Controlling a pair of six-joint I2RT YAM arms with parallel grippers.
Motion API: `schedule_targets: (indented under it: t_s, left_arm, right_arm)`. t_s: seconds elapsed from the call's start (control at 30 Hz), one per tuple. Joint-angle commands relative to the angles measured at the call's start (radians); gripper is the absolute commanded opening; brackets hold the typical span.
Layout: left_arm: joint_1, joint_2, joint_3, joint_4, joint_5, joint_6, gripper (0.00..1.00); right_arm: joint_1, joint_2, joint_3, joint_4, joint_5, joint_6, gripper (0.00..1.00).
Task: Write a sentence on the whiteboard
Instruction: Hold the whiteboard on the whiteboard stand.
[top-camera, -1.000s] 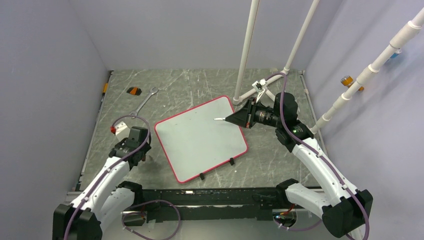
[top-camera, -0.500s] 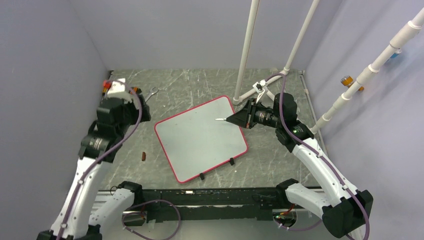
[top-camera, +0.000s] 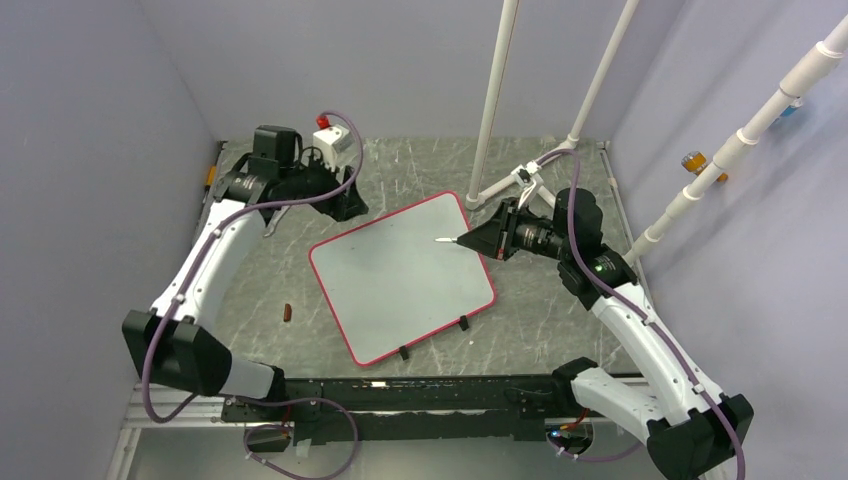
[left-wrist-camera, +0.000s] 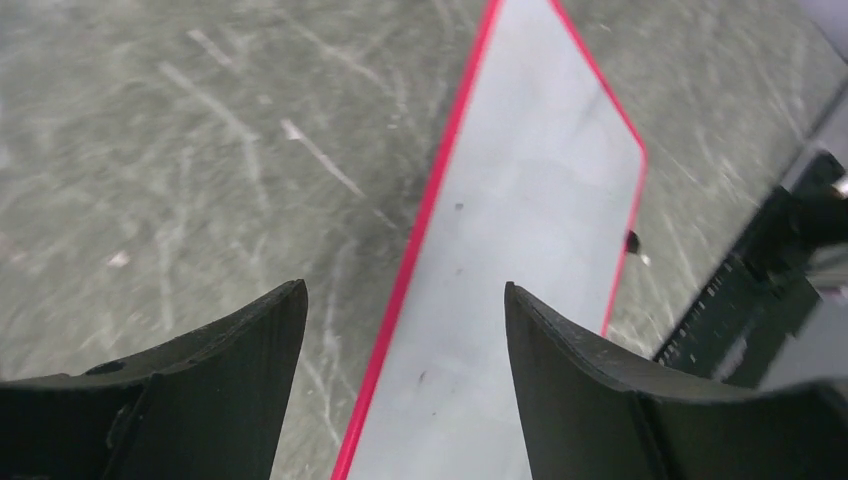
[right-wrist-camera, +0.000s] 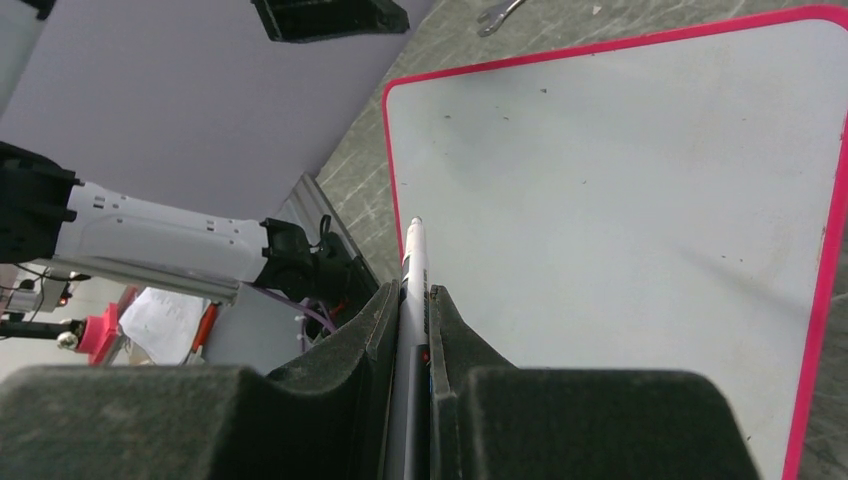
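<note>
The whiteboard (top-camera: 400, 280) lies flat on the table, white with a red-pink rim. Its face shows only faint smudges, and the sentence is not in view. My right gripper (top-camera: 478, 239) is shut on a white marker (right-wrist-camera: 414, 275), which points left over the board's far right part. The marker's tip (top-camera: 440, 240) does not touch the board. My left gripper (top-camera: 347, 206) hovers at the board's far left edge. It stands open and empty, with the red rim and the whiteboard (left-wrist-camera: 540, 220) showing below, between the fingers (left-wrist-camera: 230, 390).
A small brown piece (top-camera: 288, 313) lies on the table left of the board. Two black clips (top-camera: 463, 323) sit on the board's near edge. A wrench (right-wrist-camera: 497, 12) lies beyond the far left corner. White pipes (top-camera: 495, 100) rise behind the board.
My left arm swung from the near left of the table up to the board's far left edge, and its jaws widened. The brown piece was left behind. The right arm barely moved.
</note>
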Motion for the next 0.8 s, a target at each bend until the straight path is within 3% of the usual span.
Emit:
schedule_targets:
  t_s: [0.0, 0.17, 0.27, 0.4, 0.63, 0.77]
  left_arm:
    - [0.015, 0.065, 0.063, -0.012, 0.315, 0.13, 0.75]
    - [0.036, 0.214, 0.125, -0.111, 0.398, 0.177, 0.66]
    - [0.036, 0.251, 0.119, -0.116, 0.37, 0.174, 0.63]
    - [0.037, 0.291, 0.09, -0.124, 0.382, 0.187, 0.65]
    - [0.037, 0.331, 0.075, -0.158, 0.434, 0.191, 0.52]
    - [0.037, 0.332, 0.054, -0.16, 0.473, 0.185, 0.51]
  right_arm:
    - [0.003, -0.019, -0.01, 0.043, -0.006, -0.016, 0.0]
    - [0.003, 0.006, -0.001, 0.053, -0.029, -0.022, 0.0]
    - [0.002, 0.013, 0.001, 0.068, -0.051, -0.018, 0.0]
    - [0.004, 0.013, 0.024, 0.049, -0.056, -0.032, 0.0]
    - [0.002, 0.013, 0.046, 0.033, -0.067, -0.044, 0.0]
    - [0.002, 0.025, 0.042, 0.045, -0.077, -0.035, 0.0]
